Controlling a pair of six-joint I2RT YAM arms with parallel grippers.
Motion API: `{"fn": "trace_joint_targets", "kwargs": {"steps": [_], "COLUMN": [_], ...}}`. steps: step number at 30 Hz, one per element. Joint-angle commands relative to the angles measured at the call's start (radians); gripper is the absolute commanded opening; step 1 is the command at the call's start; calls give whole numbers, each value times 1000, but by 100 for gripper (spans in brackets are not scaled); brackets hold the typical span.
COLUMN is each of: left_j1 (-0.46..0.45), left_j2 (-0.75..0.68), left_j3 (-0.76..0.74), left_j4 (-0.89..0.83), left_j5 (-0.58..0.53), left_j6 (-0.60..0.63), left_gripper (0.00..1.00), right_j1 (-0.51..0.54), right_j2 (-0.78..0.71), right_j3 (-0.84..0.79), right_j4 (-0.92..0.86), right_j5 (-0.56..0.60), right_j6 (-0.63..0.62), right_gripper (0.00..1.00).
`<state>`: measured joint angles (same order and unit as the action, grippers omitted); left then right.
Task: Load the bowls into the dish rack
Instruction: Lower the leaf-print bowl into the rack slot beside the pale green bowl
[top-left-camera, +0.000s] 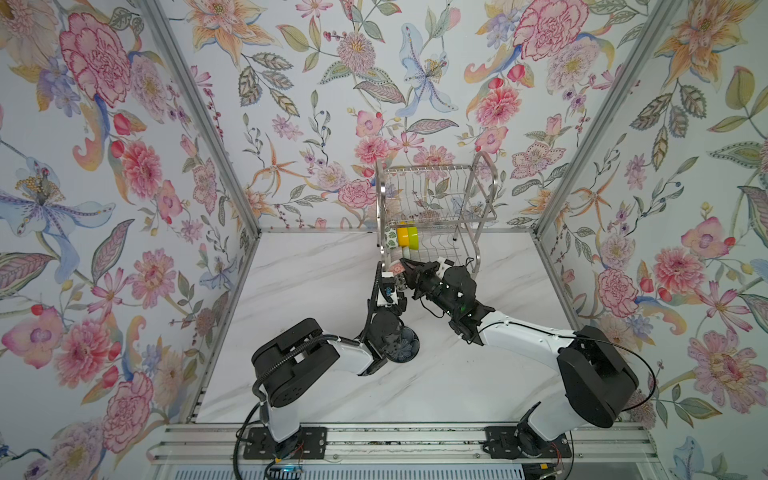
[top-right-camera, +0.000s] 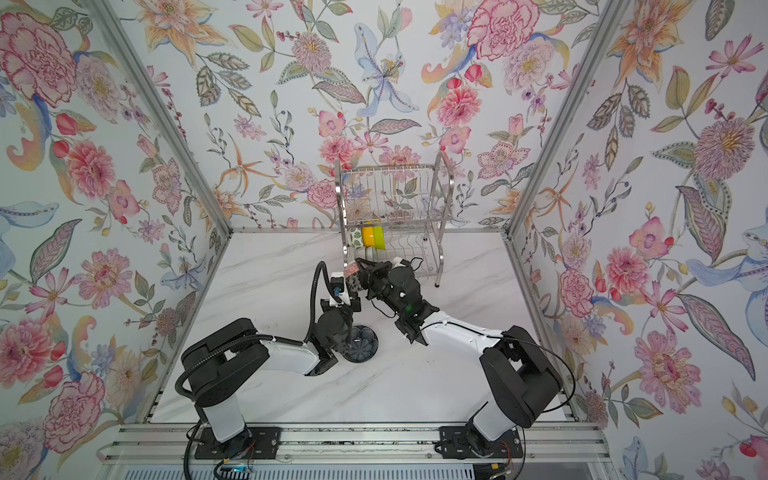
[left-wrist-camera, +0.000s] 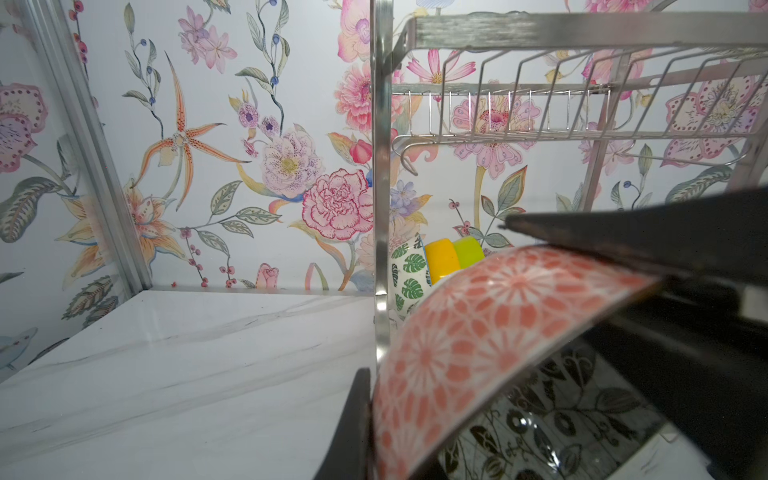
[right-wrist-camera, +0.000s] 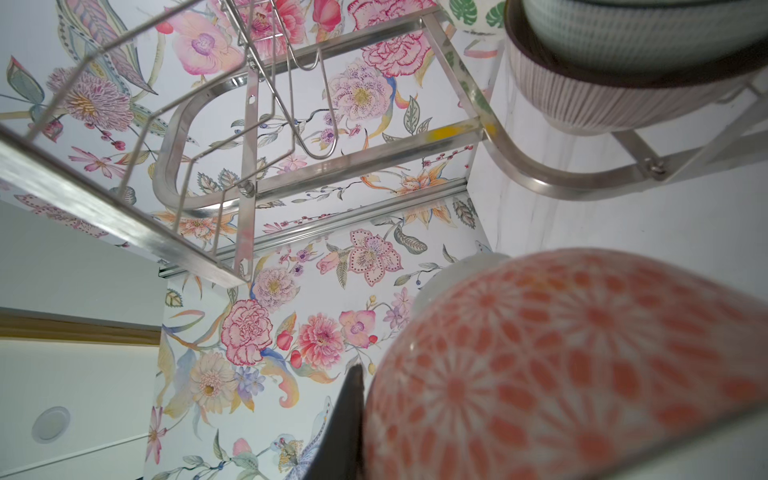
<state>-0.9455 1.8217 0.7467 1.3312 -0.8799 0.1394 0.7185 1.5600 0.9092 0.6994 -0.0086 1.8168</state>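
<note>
The black-white floral bowl (left-wrist-camera: 478, 332), coral-patterned outside, hangs on edge in front of the dish rack (top-left-camera: 436, 195), at its lower shelf's left end. My left gripper (left-wrist-camera: 376, 399) is shut on its rim from below. My right gripper (right-wrist-camera: 365, 399) is shut on the same bowl (right-wrist-camera: 582, 365) from the right. In both top views the two grippers meet at that bowl (top-left-camera: 397, 272). On the lower shelf stand the green-leaf bowl (top-left-camera: 390, 237), the orange-yellow bowl (top-left-camera: 402, 237) and the lime green bowl (top-left-camera: 412, 236). A pink ribbed bowl (right-wrist-camera: 602, 104) and a pale green bowl (right-wrist-camera: 623, 33) sit there too.
A dark blue glass bowl (top-left-camera: 405, 345) lies on the marble table (top-left-camera: 316, 282), partly under my left arm's wrist. The rack's upper shelf (top-left-camera: 432, 183) holds nothing. Flowered walls close the table at the back and both sides.
</note>
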Motion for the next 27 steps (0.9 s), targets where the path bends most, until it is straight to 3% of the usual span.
{"fn": "trace_joint_targets", "kwargs": {"steps": [1, 5, 9, 12, 20, 27], "left_j1": [-12, -12, -9, 7, 77, 76], "left_j2": [-41, -125, -215, -284, -390, -334], "left_j3": [13, -24, -74, -109, -45, 17], "left_j4": [-20, -127, -232, -295, -623, -689], "left_j5": [42, 118, 190, 318, 575, 512], "left_j6": [-46, -133, -244, -330, -477, -349], "left_gripper": [13, 55, 80, 98, 99, 99], "right_j1": [-19, -94, -163, -224, -298, -326], "right_j2": [-8, -15, -13, 9, 47, 49], "right_j3": [41, 14, -12, -5, -36, -71], "right_j4": [48, 97, 188, 230, 363, 354], "right_j5": [-16, -104, -200, -279, -441, -527], "right_j6": [-68, -170, -260, -318, -531, -741], "right_gripper": [4, 0, 0, 0, 0, 0]}}
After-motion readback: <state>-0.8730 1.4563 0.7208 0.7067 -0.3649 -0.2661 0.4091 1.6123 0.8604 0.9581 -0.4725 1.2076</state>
